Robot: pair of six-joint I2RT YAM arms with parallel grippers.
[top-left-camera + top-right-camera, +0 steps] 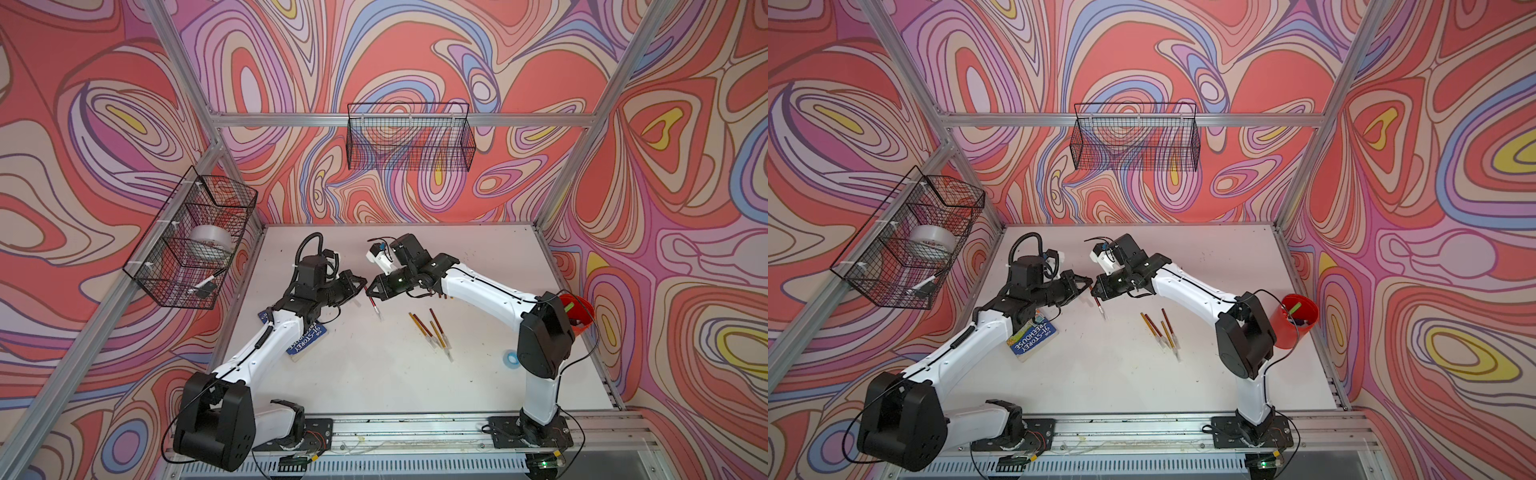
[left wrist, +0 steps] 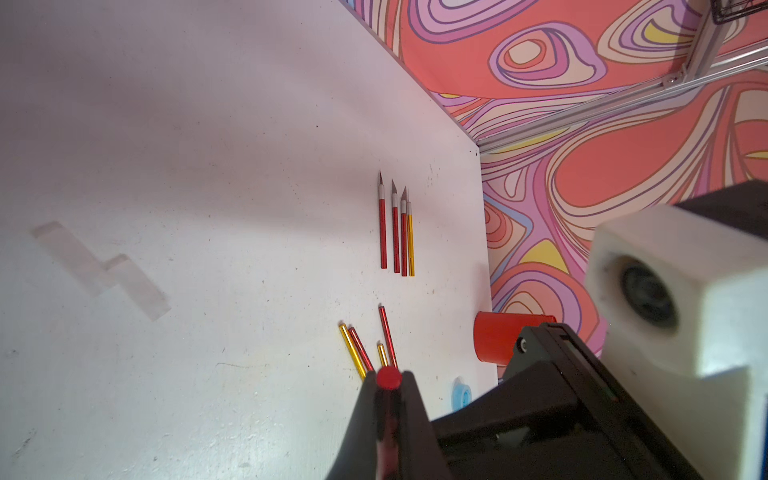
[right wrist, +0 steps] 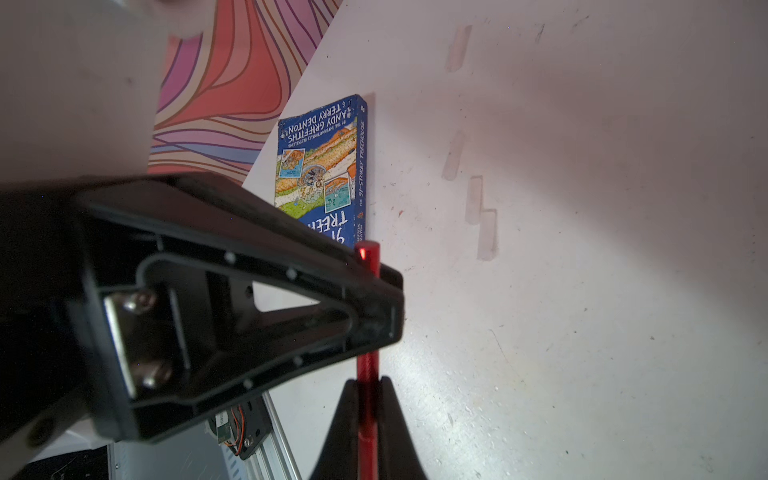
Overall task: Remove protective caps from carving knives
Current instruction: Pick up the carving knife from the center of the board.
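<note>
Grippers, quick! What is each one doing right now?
Left gripper: closed, holding the red knife.
Right gripper: closed, holding the same red knife.

The walls [image 1: 415, 62] swirl in coral red, lilac, blue, cream and yellow, outlined dark. The worktop [image 1: 374, 386] is white with small dark specks. The carving knives [image 2: 395, 232] have glossy red or yellow-orange handles and grey tips. The raised knife [image 3: 368, 370] is metallic red. Loose protective caps [image 2: 99, 266] are translucent whitish. The book [image 3: 320, 166] is blue, the cup [image 1: 1304, 328] red, the tape ring [image 1: 505, 358] pale blue and the wire baskets [image 1: 409, 137] black.
</note>
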